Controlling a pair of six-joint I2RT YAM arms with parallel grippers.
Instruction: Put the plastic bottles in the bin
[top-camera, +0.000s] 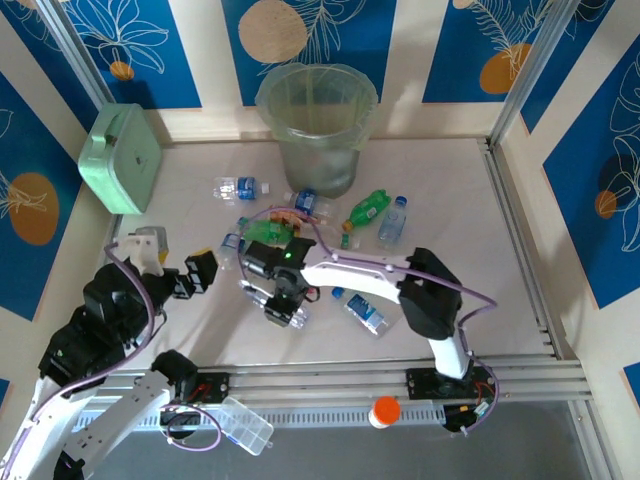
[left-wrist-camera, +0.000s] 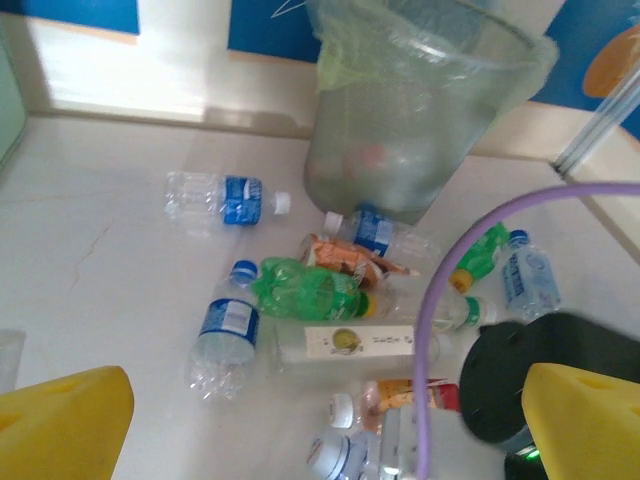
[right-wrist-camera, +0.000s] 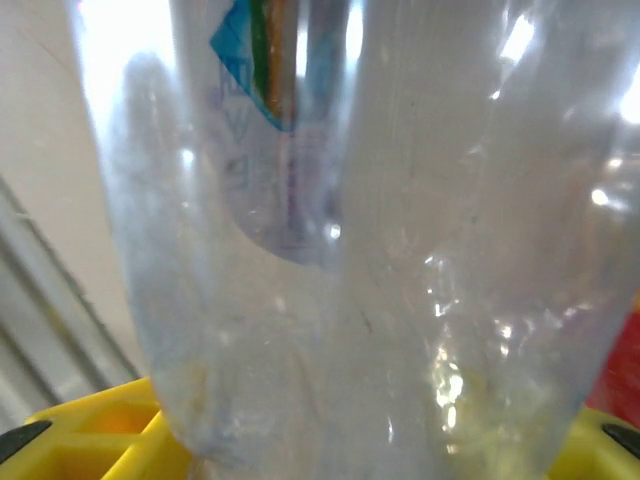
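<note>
Pale table (top-camera: 450, 200), walled on three sides. Bin (top-camera: 316, 150) stood upright at far centre, liner folded over its rim. Mint green box (top-camera: 122, 158) leaned at the far left. Left gripper (left-wrist-camera: 322, 418) hung over the near left, yellow fingers spread wide, nothing between them. Right gripper (top-camera: 282, 303) sat low at table centre, clamped on a clear bottle (right-wrist-camera: 350, 250) pressed close to its wrist camera. Plastic bottles (top-camera: 300, 215) lay loose, clustered just before the bin: green one (top-camera: 370, 208), blue-labelled one (top-camera: 238, 187) off to the left, lone bottle (top-camera: 362, 312) beside the right arm
</note>
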